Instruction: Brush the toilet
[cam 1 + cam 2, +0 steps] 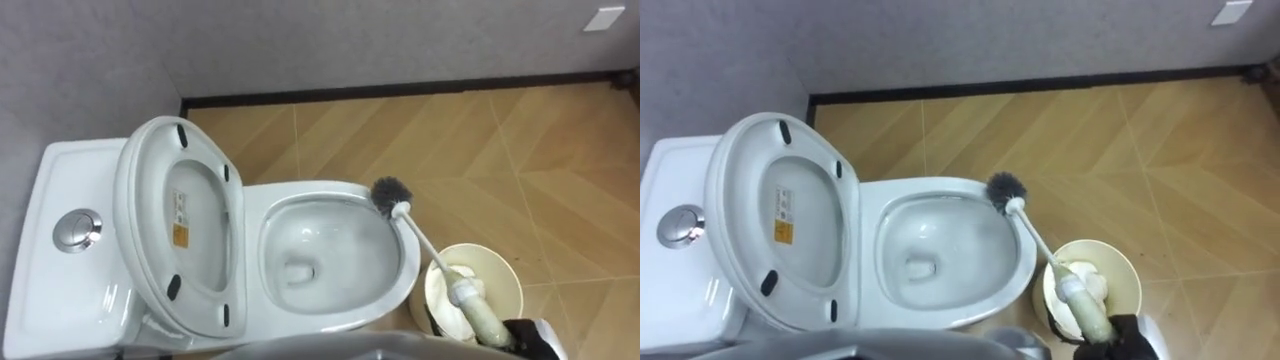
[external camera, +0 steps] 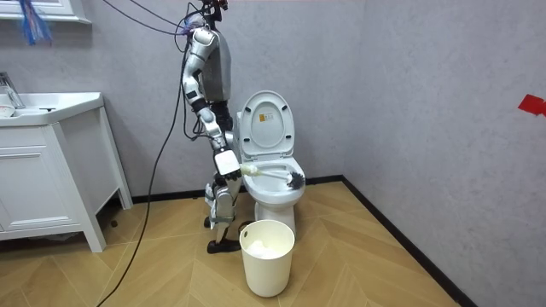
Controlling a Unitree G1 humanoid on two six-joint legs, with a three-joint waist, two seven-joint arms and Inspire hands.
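Brush [image 1: 430, 248] over bowl [image 1: 320, 190], rt robot hand [image 1: 528, 336]

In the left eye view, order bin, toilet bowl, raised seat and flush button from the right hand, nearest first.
1. bin, right beside the right hand, lower right.
2. toilet bowl, centre.
3. raised seat, left of centre.
4. flush button, far left.
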